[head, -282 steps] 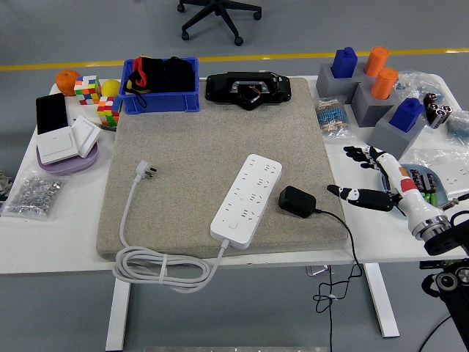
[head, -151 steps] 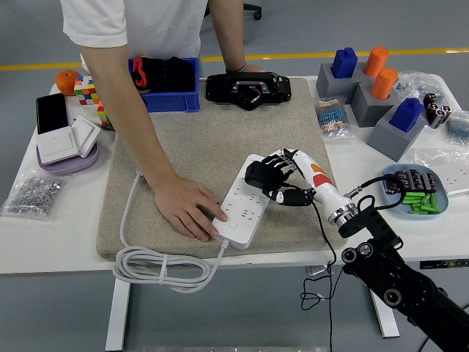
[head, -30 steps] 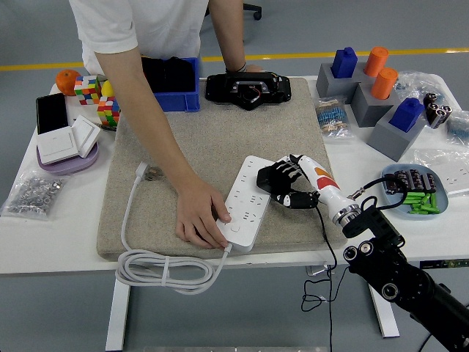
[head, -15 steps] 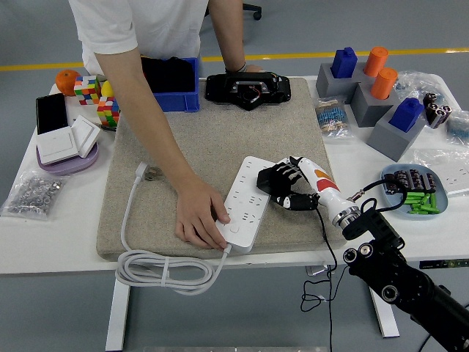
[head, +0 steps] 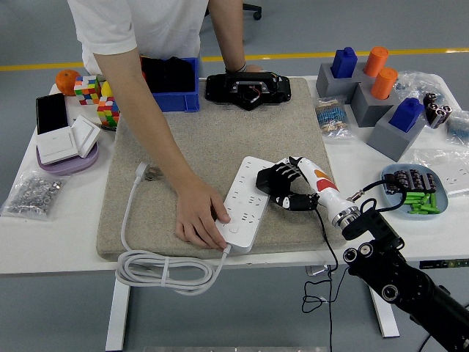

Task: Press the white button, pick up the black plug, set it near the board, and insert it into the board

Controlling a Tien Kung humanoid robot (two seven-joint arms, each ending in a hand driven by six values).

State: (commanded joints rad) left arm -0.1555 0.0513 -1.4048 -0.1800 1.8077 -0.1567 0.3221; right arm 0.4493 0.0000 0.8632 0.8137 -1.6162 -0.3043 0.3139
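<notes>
The white power strip [head: 245, 202] lies on the beige mat [head: 198, 147], its near end under a person's hand [head: 199, 221], which rests on the strip's left edge. My right hand [head: 284, 188] has its black fingers curled around the black plug [head: 267, 181], held at the strip's right edge over its sockets. The plug's thin black cable [head: 326, 242] trails down over the table's front edge. Whether the prongs sit in a socket is hidden by my fingers. The white button is in view beside the person's fingertips. My left arm is out of view.
The strip's white cord is coiled [head: 165, 270] at the mat's front left corner. A blue bin [head: 170, 92] and a black device [head: 245, 88] stand at the back. A tray of green parts [head: 410, 194] sits right. Switches [head: 66, 143] and cubes [head: 97, 99] lie left.
In the last second almost nothing moved: my right hand stays on the plug at the strip, and the person's hand stays on the strip's near end.
</notes>
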